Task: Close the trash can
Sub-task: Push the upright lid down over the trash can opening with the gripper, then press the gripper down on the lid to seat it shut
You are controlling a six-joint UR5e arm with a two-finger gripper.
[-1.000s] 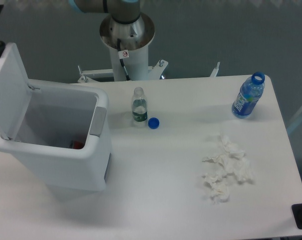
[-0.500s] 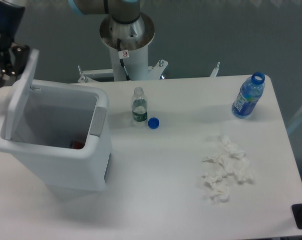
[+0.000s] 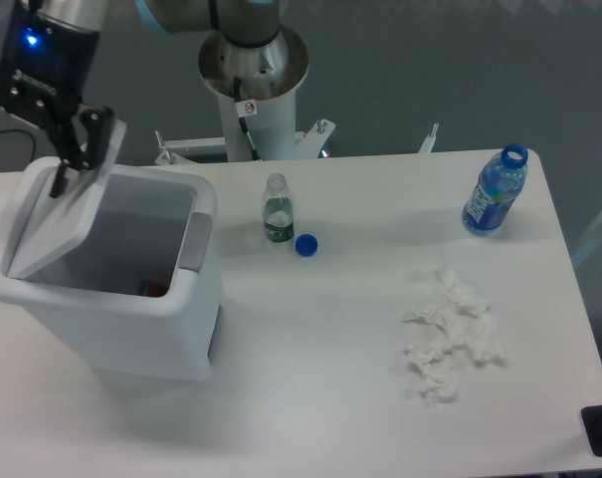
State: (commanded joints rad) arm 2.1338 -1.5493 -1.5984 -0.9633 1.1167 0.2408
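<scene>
Gripper (image 3: pixel 79 151) at far left, coming down from the top edge, black body with a blue light on it, tilted so the fingers point down and slightly left. Two dark fingers (image 3: pixel 59 175) are apart, tips resting against the upper face of the lid (image 3: pixel 57 214); nothing clamped between them as far as visible. Arm's grey-blue links cross the top of the frame to a shiny metal base column (image 3: pixel 252 75) at the far edge of the table (image 3: pixel 360 329).

Trash can (image 3: pixel 111 289) stands at the left of the table, big white plastic bin, rectangular with rounded corners, smooth matte walls. Lid is flat, white, hinged on the left side, tilted partway over the opening, not shut; right part of the opening shows. Grey latch (image 3: pixel 194 242) on the right rim. Something red (image 3: pixel 153 289) inside at the bottom, too small to identify.

Small clear bottle (image 3: pixel 277 212) upright, uncapped, mid-table toward the far side, blue cap (image 3: pixel 305 244) lying just beside it. Blue bottle (image 3: pixel 496 191) upright, open top, near the far right corner. Crumpled white tissues (image 3: pixel 450 339) in a loose heap on the right. Table top smooth, white.
</scene>
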